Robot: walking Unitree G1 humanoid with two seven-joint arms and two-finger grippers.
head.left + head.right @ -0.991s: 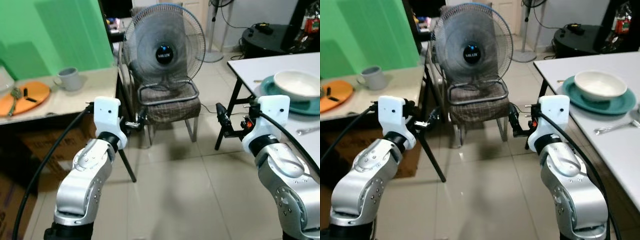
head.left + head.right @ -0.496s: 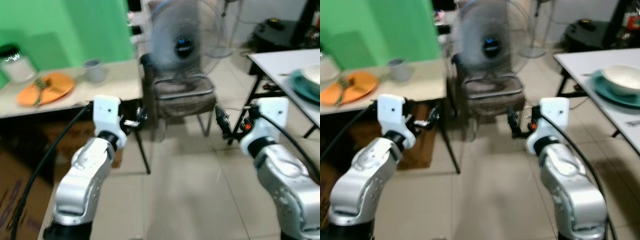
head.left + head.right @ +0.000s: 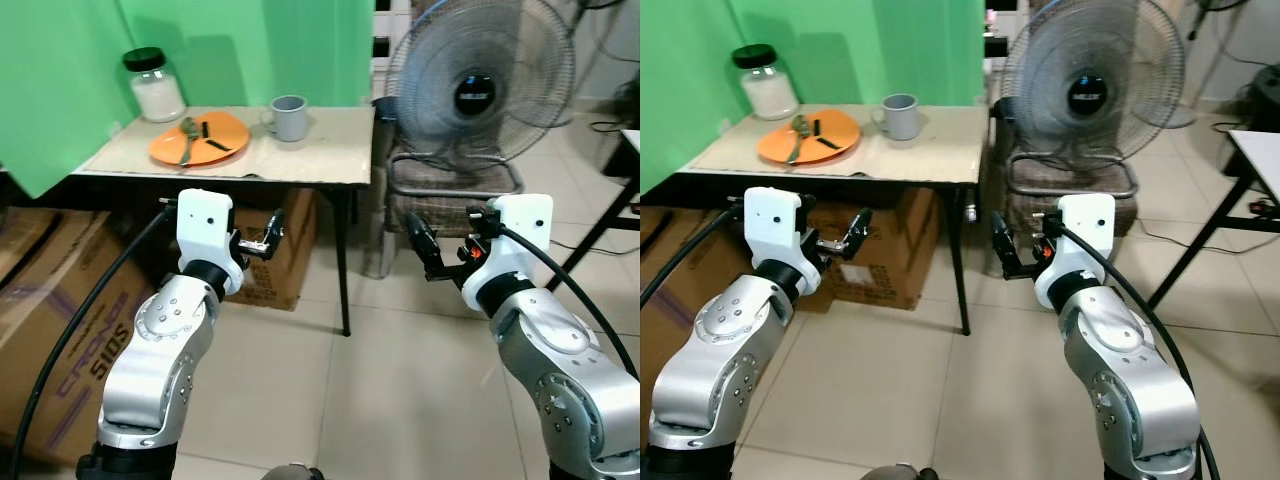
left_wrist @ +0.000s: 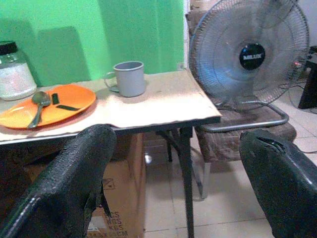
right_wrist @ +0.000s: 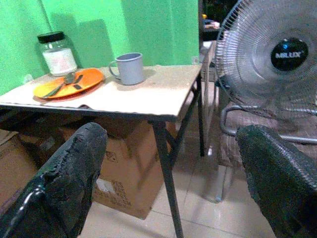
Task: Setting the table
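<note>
1. Ahead and to my left I see a low beige-topped side table on black legs [image 3: 330,160], set against a green backdrop [image 3: 260,50].
2. On that table lies a round orange plate [image 3: 200,140] with a metal spoon [image 3: 187,135] and a small dark piece resting on it. A grey mug [image 3: 288,117] stands just beside the plate, on the side toward the fan; a glass jar with a black lid and white contents [image 3: 155,85] stands near the plate on the other side.
3. I hold the left gripper [image 3: 268,238] in the air in front of the table, higher than its top, fingers spread wide with nothing between them.
4. I hold the right gripper [image 3: 425,250] level with it, well apart, also spread and carrying nothing.
5. Brown cardboard boxes [image 3: 270,250] sit under the table.
6. A grey standing fan [image 3: 480,85] rests on a chair with a checked cushion [image 3: 450,185], just beside the table.
7. Flooring is pale tile [image 3: 380,400].
</note>
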